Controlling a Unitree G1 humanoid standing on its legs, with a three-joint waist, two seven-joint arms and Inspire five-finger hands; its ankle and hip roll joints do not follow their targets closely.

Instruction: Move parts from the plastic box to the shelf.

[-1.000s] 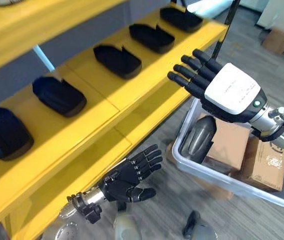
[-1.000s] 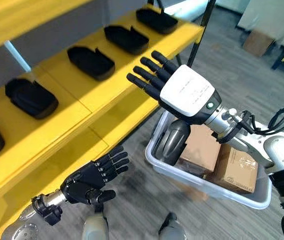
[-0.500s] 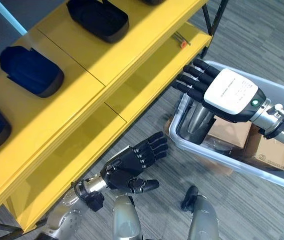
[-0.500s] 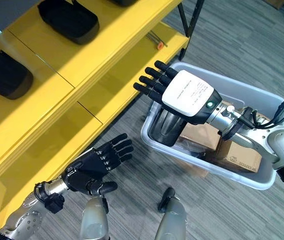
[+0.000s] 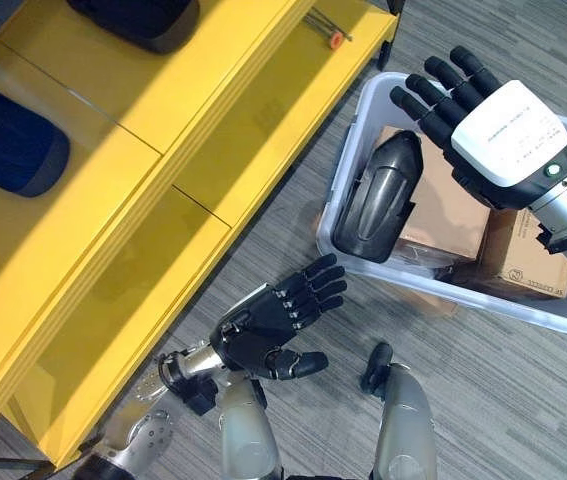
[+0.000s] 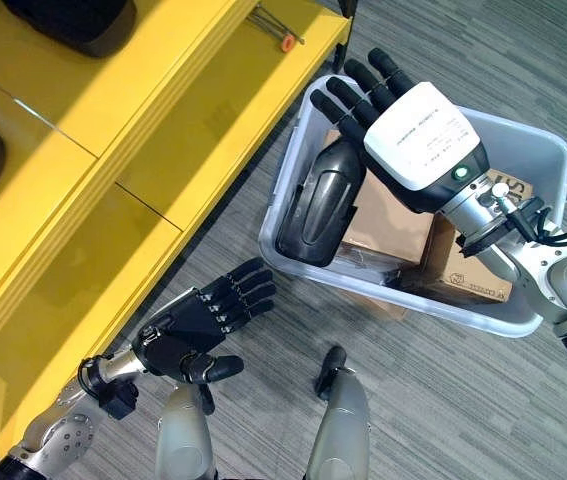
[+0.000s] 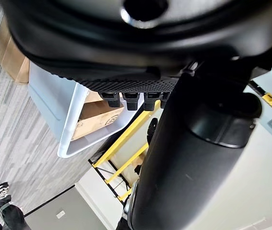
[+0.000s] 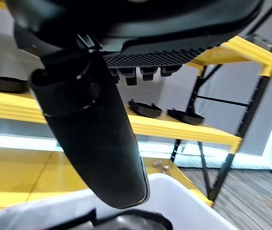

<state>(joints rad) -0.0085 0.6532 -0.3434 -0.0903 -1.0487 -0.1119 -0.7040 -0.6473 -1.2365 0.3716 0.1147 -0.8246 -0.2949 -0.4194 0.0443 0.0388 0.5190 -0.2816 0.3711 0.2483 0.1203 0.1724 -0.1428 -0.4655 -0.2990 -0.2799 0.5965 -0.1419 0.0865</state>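
A dark moulded part (image 5: 378, 197) stands tilted inside the white plastic box (image 5: 348, 160), leaning against the box's wall on the side nearest the shelf, its lower end down in the box's corner. Beside it in the box lie brown cardboard cartons (image 5: 523, 255), one flat under the part's upper end and another toward the box's far end. The right hand (image 5: 483, 125) hangs above the box, over the cartons and just beside the part's upper end; its fingers are stretched straight and spread, holding nothing, the white cover on its back facing up. No contact between this hand and the part can be seen.

The yellow shelf (image 5: 213, 120) runs along the robot's left of the box, with two boards at different heights. More dark parts (image 5: 8, 140) rest on the upper board, spaced apart, and a small tool with an orange tip (image 5: 326, 27) lies on the lower board near its end. The left hand (image 5: 268, 325) hovers low over the grey carpet floor (image 5: 503, 400), near the shelf's lower board, fingers extended and relaxed, empty.
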